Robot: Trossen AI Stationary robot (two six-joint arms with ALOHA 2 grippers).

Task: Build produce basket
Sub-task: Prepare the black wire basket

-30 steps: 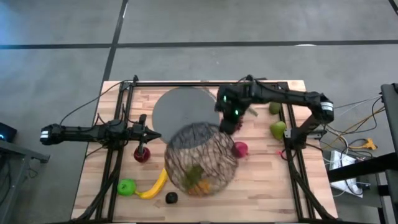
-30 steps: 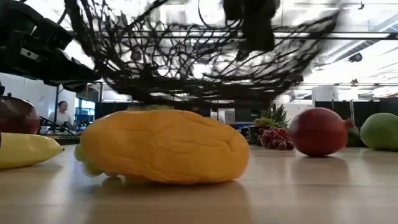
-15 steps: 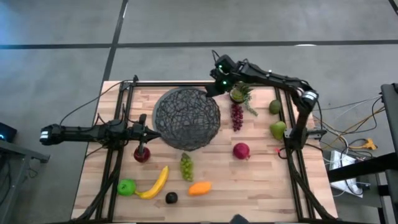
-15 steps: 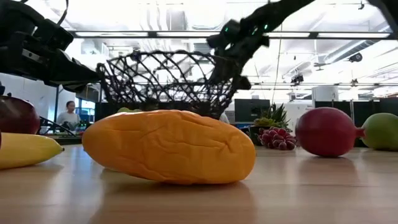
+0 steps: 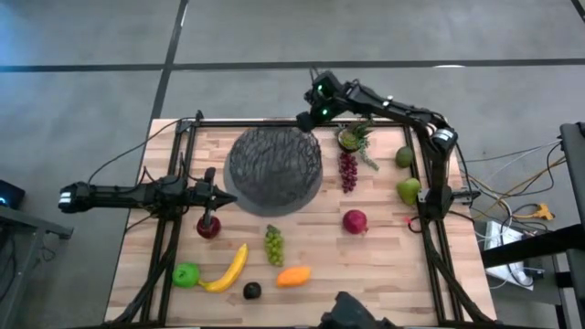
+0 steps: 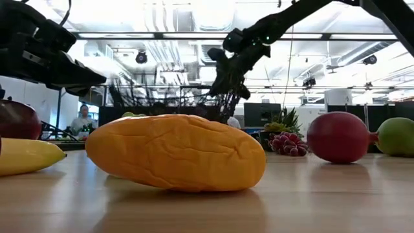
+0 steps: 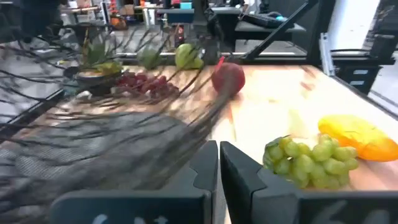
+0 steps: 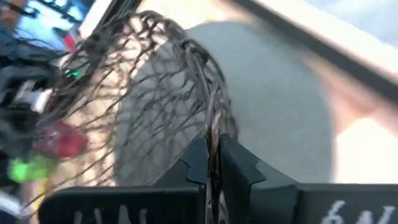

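Observation:
The basket [image 5: 274,169], a round dark wire-mesh bowl, stands over a flat grey disc [image 8: 280,118] at the table's far middle. My right gripper [image 5: 306,122] is shut on the basket's far right rim; the low view shows it [image 6: 226,74] above the basket [image 6: 162,103]. The produce lies loose on the wood: green grapes [image 5: 273,245], orange fruit [image 5: 292,276], banana [image 5: 228,268], green apple [image 5: 186,274], avocado [image 5: 252,291], red apple [image 5: 208,227], purple grapes [image 5: 348,171], a red fruit [image 5: 355,220], a pear [image 5: 409,191]. My left gripper [image 5: 228,197] waits shut at the left, holding nothing. My right gripper pinches the basket's wire rim [image 8: 213,134] between its two fingers, at the rim's far right side. The fingers slant down from the table's far right. Whether the basket's bottom rests on the grey disc I cannot tell; the orange fruit hides it in the low view.
A small potted plant [image 5: 352,139] stands just right of the basket, next to the purple grapes. Another green fruit [image 5: 404,157] lies near the right rail. A black frame [image 5: 183,137] runs round the table. Bare wood shows at the near right.
My right gripper has carried the basket from high over the table's near middle toward the far edge and down, tipping its fingers downward, and stays shut on the rim. The basket now stands over the grey disc. The green grapes and orange fruit it covered lie in plain sight.

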